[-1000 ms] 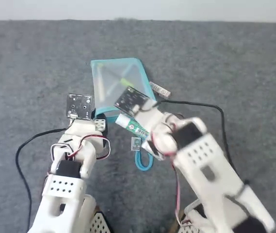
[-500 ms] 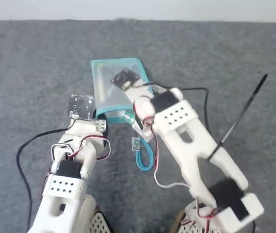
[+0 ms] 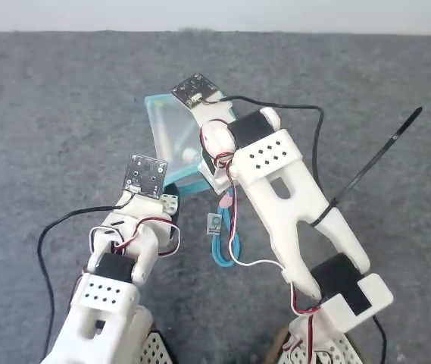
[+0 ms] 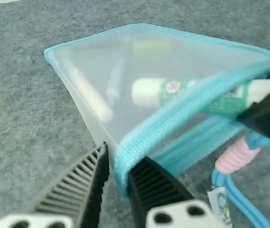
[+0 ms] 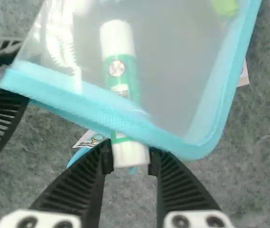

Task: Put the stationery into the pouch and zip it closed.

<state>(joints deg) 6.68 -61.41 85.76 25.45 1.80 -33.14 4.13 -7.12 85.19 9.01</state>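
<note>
The translucent pouch (image 3: 171, 136) with a teal zipper edge lies at the middle of the grey mat. My left gripper (image 4: 120, 160) is shut on the pouch's zipper edge (image 4: 182, 111) at its near corner and holds the mouth up. A white glue stick (image 5: 119, 71) with a green label sits halfway inside the pouch. My right gripper (image 5: 130, 149) is opening at the stick's outer end, just outside the mouth. Through the pouch wall I see a pale stick (image 4: 87, 92) and a yellow-green item (image 4: 151, 47). In the high view the right arm (image 3: 272, 163) stretches over the pouch.
A blue cord (image 3: 226, 244) with a small white tag (image 3: 213, 223) lies on the mat just in front of the pouch mouth, between the two arms. A pink wrap (image 4: 230, 159) sits on the cord. Grey mat (image 3: 48, 106) spreads open to the left and back.
My right arm has swung forward over the pouch and pushed the glue stick into its mouth. My left gripper has shifted slightly right and kept hold of the pouch's near edge.
</note>
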